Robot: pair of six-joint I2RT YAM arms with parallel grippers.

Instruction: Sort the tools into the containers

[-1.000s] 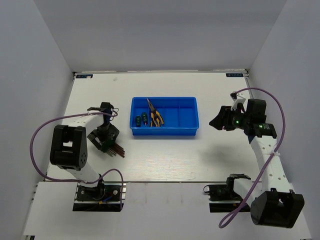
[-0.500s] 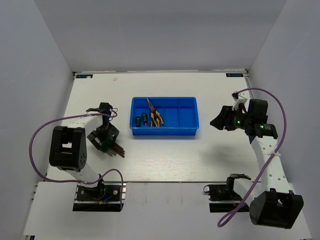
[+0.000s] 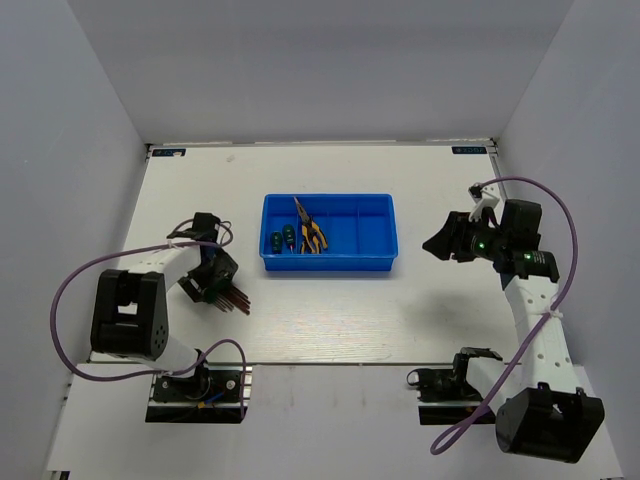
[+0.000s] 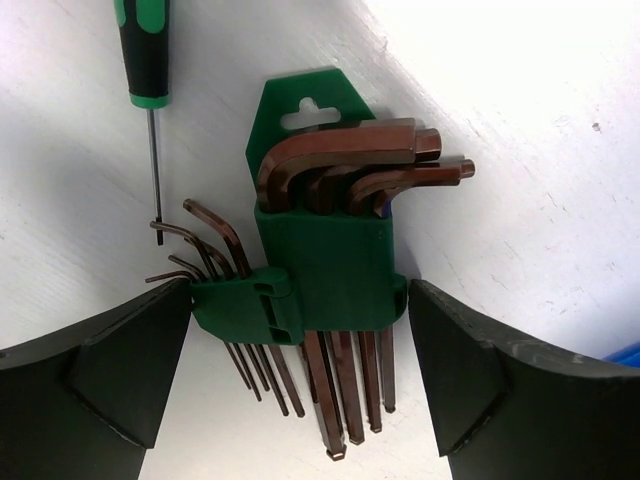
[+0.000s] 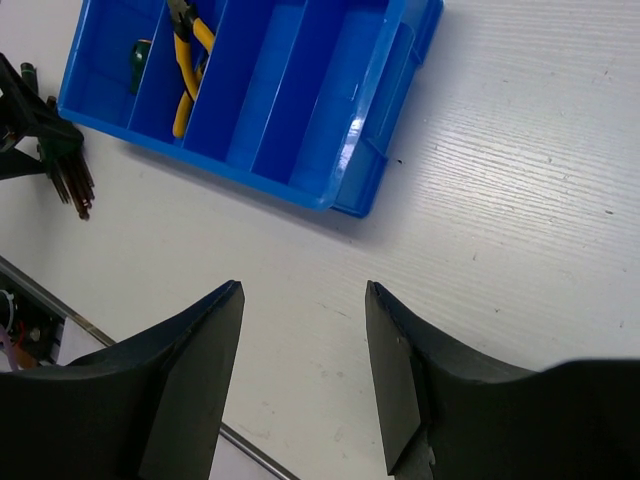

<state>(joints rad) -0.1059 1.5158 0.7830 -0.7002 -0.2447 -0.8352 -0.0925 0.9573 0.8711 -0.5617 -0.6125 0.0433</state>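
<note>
The hex key set point(image 4: 325, 270), dark reddish keys fanned in a green holder, lies flat on the white table. My left gripper point(image 4: 300, 290) is open, a finger close on each side of the holder. In the top view the gripper point(image 3: 213, 275) covers the holder and the keys point(image 3: 236, 299) stick out to its right. The blue tray point(image 3: 330, 265) holds two yellow-and-black pliers point(image 3: 312, 234) and two green screwdrivers point(image 3: 282, 240) in its left compartments. My right gripper point(image 3: 438, 243) is open and empty, above the table right of the tray point(image 5: 330, 100).
A thin screwdriver with a green-and-black handle point(image 4: 145, 50) lies on the table just beyond the hex keys, its tip touching the smallest key. The tray's two right compartments point(image 5: 300, 70) show only blue floor. White walls enclose the table on three sides.
My left arm's elbow has swung down and left, and the gripper has shifted slightly over the hex key set. My right gripper has barely moved. The tools in the tray are unchanged.
</note>
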